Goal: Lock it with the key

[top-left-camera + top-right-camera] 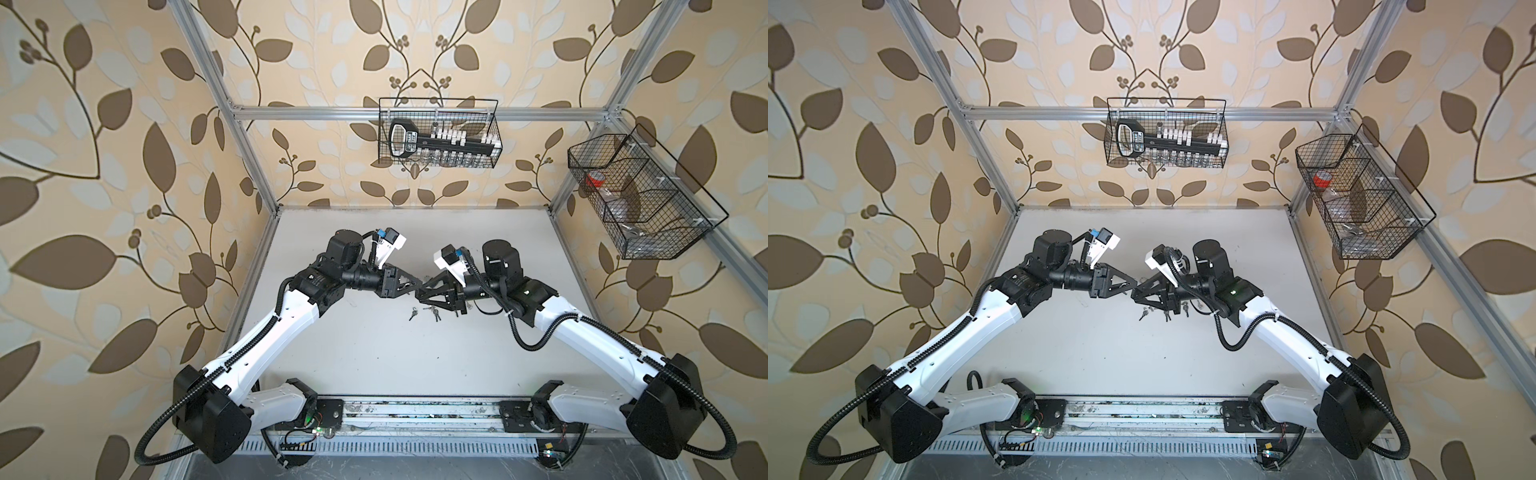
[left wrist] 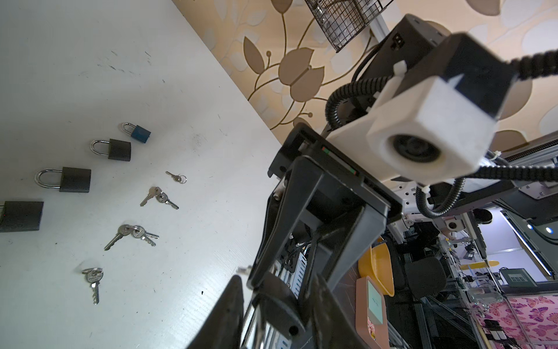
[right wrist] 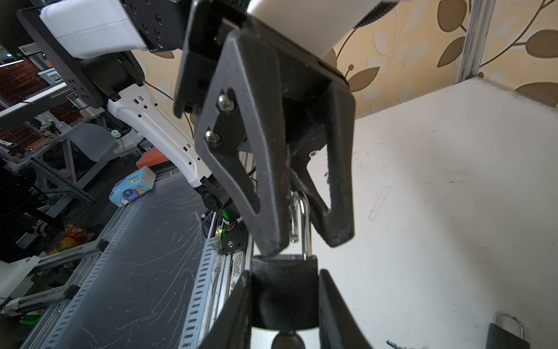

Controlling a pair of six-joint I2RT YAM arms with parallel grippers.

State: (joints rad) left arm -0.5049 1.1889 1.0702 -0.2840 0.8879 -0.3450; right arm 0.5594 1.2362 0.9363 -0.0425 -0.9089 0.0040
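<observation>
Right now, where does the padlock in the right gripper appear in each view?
Right wrist: padlock low centre of the picture, clamped in the right gripper.
Left wrist: its black body at the bottom edge.
In a top view: too small to make out, inside the right gripper.
In a top view: likewise.
Shared landmark: the right gripper.

Beige wallpaper [image 1: 104, 187] bears brown leaves; the table [image 1: 374, 353] is white, the small padlock [image 2: 140, 133] blue, keys [image 2: 125, 231] silver.
</observation>
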